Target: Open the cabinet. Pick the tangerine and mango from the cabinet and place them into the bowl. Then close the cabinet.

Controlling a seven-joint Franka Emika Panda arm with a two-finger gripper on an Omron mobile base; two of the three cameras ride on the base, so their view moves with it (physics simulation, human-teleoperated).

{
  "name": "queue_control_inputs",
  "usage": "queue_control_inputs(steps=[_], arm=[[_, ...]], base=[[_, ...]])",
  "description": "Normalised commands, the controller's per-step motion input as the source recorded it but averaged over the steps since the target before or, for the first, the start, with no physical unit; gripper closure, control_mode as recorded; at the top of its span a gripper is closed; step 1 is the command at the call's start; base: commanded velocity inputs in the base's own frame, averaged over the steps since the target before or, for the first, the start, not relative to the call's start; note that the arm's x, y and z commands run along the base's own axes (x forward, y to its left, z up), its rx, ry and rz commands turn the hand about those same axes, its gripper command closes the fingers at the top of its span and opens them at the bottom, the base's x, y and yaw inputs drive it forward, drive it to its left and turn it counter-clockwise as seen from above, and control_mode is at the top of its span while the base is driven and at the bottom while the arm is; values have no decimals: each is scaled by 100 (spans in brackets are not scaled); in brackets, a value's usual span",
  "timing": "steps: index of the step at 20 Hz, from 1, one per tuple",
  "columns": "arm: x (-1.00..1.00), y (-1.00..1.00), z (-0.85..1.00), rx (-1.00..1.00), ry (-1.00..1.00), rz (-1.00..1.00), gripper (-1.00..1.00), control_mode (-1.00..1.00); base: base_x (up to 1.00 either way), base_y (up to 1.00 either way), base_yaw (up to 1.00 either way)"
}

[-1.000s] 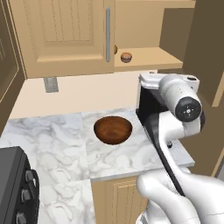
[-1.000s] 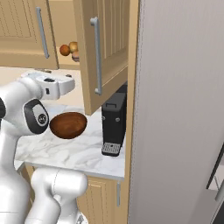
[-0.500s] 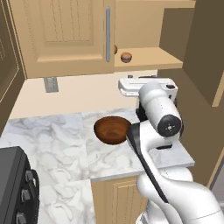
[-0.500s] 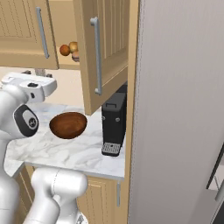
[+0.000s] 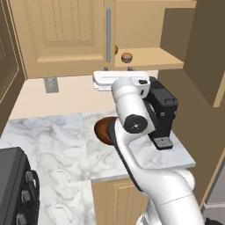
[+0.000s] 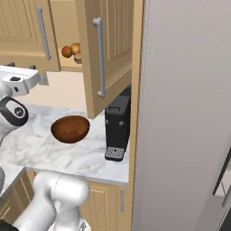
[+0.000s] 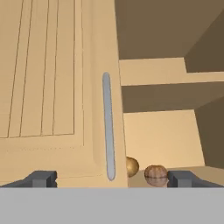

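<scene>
The cabinet (image 5: 66,35) has its left door shut, with a silver handle (image 7: 108,127), and its right door (image 6: 113,49) swung open. On the lower shelf lie an orange tangerine (image 6: 66,51) and a yellowish mango (image 6: 76,47); in the hand view the mango (image 7: 131,166) peeks out beside the shut door's edge. My gripper (image 5: 117,69) is open and empty, held below the shelf and facing the cabinet, with its fingertips (image 7: 41,178) wide apart. The wooden bowl (image 6: 70,128) sits on the marble counter, and the bowl (image 5: 102,129) is half hidden behind my arm.
A brown ribbed item (image 7: 155,173) lies on the shelf next to the fruit. A black coffee machine (image 5: 162,112) stands right of the bowl. A dark stove (image 5: 13,189) is at the lower left, a tall grey panel (image 6: 189,113) at the right.
My hand has swung left, from above the coffee machine to in front of the cabinet's middle. The bowl, the doors and the base stayed put.
</scene>
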Motion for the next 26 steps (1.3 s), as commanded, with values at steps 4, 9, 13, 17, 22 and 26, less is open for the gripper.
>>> queue_control_inputs(steps=[4,9,13,17,22,26], arm=[[65,58,19,0,-12,0,-100,-100],[81,16,1,0,-2,0,-100,-100],[86,0,0,0,1,0,-100,-100],[81,0,0,0,0,0,-100,-100],[81,0,2,0,3,0,-100,-100],[65,0,7,0,3,0,-100,-100]], base=[[0,0,0],[0,0,0],[0,0,0],[0,0,0],[0,0,0],[0,0,0]])
